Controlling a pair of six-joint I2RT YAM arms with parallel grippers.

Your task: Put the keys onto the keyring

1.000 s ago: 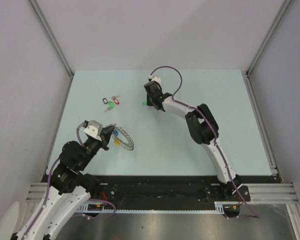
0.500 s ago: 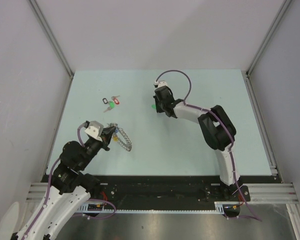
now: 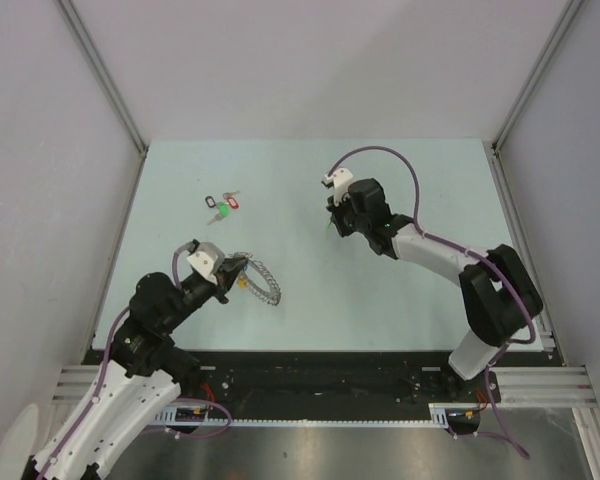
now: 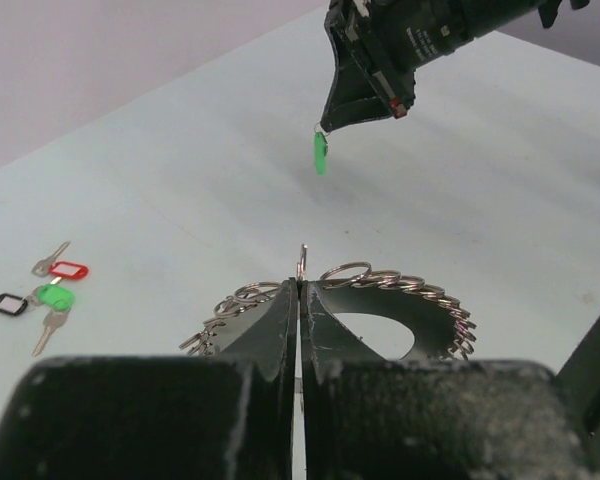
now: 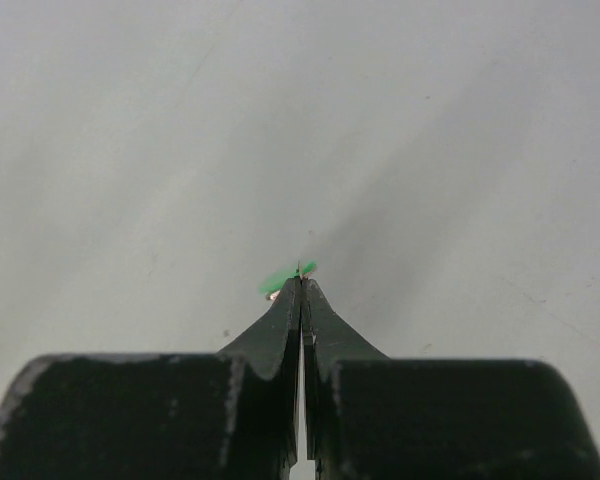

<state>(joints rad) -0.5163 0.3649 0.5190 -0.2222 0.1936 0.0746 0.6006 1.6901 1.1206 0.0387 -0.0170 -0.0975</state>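
Observation:
The keyring [image 3: 266, 281], a big grey ring of coiled wire, is pinched at its left side by my left gripper [image 3: 236, 270], which is shut on it. In the left wrist view its coils [image 4: 420, 290] fan out to both sides of the closed fingertips [image 4: 300, 283]. One of the keys, with a bright green tag [image 3: 327, 232], hangs from my right gripper [image 3: 333, 222], shut on it above the table. From the left wrist the tag [image 4: 320, 155] dangles under that gripper [image 4: 352, 112]. In the right wrist view green [image 5: 280, 279] peeks past the closed tips [image 5: 300, 281].
A bunch of three keys tagged black, red and green [image 3: 221, 205] lies on the pale blue table [image 3: 430, 180] at the back left, also in the left wrist view [image 4: 42, 298]. Grey walls and metal rails [image 3: 120, 110] border the table.
My right arm has swung right and nearer with the green-tagged key lifted off the table. My left gripper has shifted a little right with the keyring.

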